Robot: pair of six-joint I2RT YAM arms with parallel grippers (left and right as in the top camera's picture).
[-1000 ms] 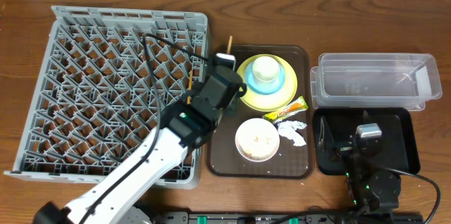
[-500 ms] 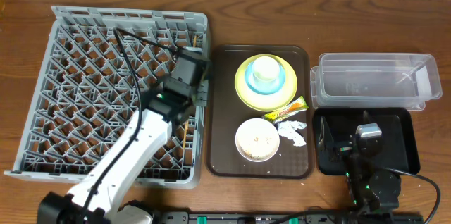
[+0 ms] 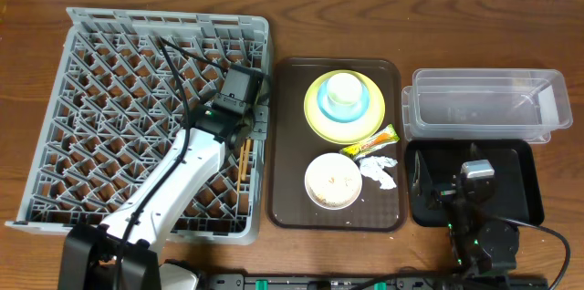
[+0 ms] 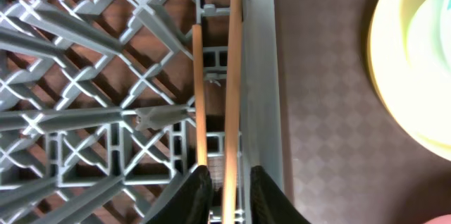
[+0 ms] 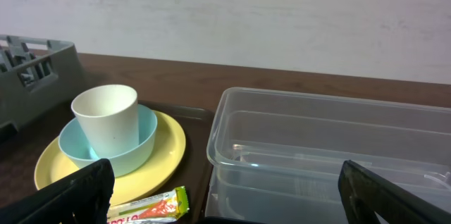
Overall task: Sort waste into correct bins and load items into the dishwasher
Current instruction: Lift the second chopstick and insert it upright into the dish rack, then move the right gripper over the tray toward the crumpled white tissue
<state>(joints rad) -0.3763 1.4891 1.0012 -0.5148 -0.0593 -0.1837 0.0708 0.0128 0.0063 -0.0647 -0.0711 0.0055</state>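
The chopsticks [image 4: 233, 76] lie side by side along the right-hand edge of the dish rack [image 3: 169, 19], just inside the wall that faces the brown tray [image 3: 290, 190]. Laid lengthwise in that edge channel, they probably rest on the grid rather than slipping through it, which seems to be why they sit there. The left end effector [image 4: 229, 180] hangs directly over the middle of them with its jaws narrowly parted. One stick runs up between the fingertips [image 4: 197, 185] with a sliver of space on each side, and the other disappears behind one fingertip, so nothing looks gripped. The right end effector [image 5: 225, 182] stands wide and empty over the black bin [image 3: 525, 181], facing the clear tub [image 5: 331, 146], well apart from the rack.
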